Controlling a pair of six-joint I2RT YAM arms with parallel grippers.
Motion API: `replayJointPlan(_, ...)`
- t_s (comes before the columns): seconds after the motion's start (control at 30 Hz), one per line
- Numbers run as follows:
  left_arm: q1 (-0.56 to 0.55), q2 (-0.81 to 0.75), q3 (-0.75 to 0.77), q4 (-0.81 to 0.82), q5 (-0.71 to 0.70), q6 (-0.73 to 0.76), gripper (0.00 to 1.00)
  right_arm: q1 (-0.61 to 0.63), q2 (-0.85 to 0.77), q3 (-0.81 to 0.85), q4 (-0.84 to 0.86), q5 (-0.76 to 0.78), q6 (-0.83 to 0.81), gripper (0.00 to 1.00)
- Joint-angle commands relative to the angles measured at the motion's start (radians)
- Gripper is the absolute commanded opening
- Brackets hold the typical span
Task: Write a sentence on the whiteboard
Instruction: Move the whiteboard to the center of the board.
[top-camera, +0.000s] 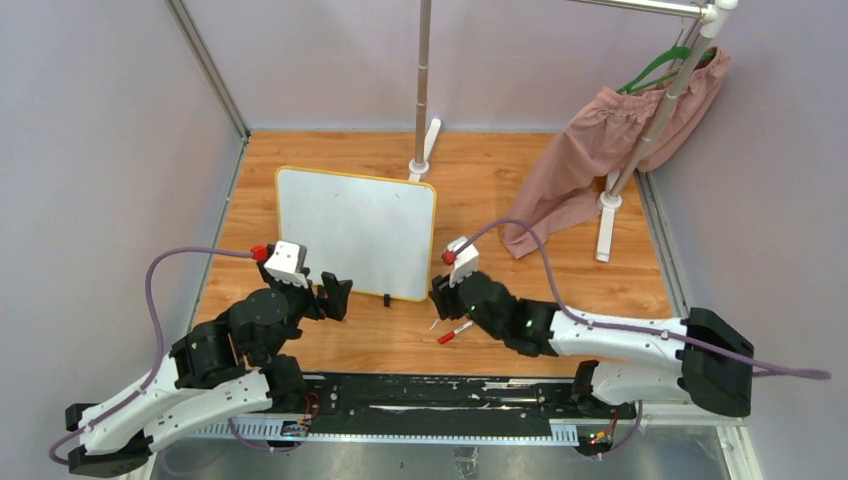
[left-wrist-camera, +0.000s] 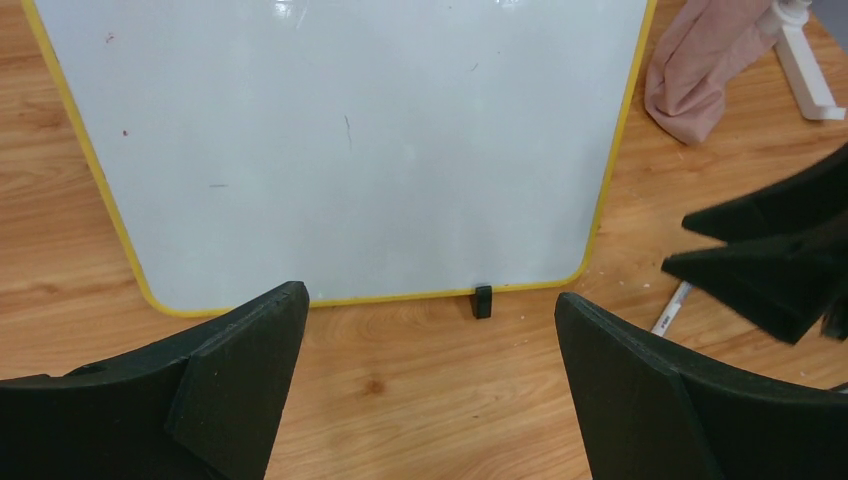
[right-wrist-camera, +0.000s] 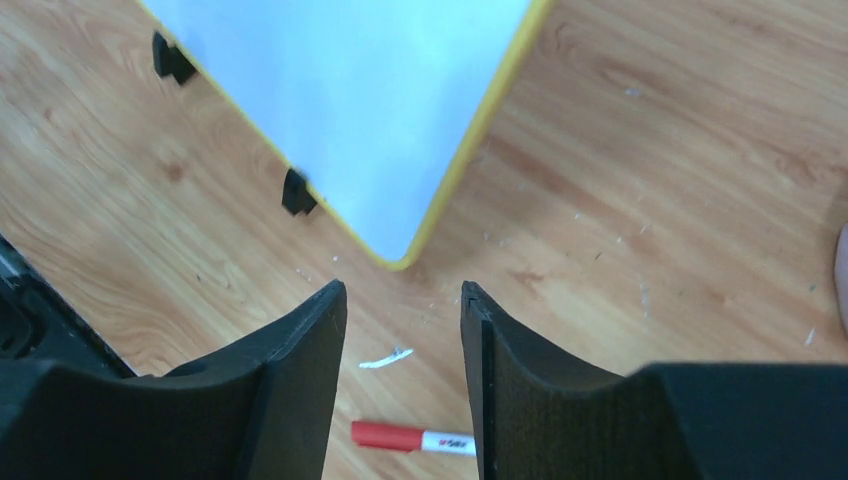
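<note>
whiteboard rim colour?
Yellow-orange rim on the whiteboard; clearest in the left wrist view.

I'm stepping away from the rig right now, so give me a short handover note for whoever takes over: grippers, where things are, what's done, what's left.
Left gripper: open, empty, poised just short of the whiteboard's near edge.
Right gripper: open, empty, over the table near the board's near right corner.
Whiteboard: flat on the wooden table, blank apart from faint specks.
Red marker: lying on the table by the right gripper, cap on, not held.
Done: nothing written yet.
Left: pick up the marker, uncap it, write the sentence on the board.
</note>
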Motion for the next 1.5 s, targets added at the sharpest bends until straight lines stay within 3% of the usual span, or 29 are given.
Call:
replayJointPlan(0.0,0.006,-0.040,-0.010,0.009,-0.025,-0.025,1.00,0.226,0.113,0.019,-0.069,0.503,0.129,0.50)
replayJointPlan(0.1,0.006,-0.070,-0.011,0.004,-0.042,-0.035,1.00,0.318,0.281,0.144,-0.187,0.679,0.300,0.53)
replayJointPlan(0.2,0.005,-0.105,-0.014,-0.008,-0.080,-0.051,1.00,0.341,0.460,0.326,-0.415,0.686,0.477,0.55)
replayJointPlan(0.43,0.005,-0.159,-0.011,-0.025,-0.119,-0.072,1.00,0.363,0.705,0.577,-0.490,0.639,0.595,0.59)
replayJointPlan(1.0,0.004,-0.212,-0.015,-0.038,-0.156,-0.095,1.00,0.324,0.941,0.831,-0.702,0.625,0.857,0.58)
replayJointPlan(1.47,0.004,-0.197,-0.016,-0.036,-0.148,-0.095,1.00,0.289,1.022,0.874,-0.737,0.664,0.863,0.51)
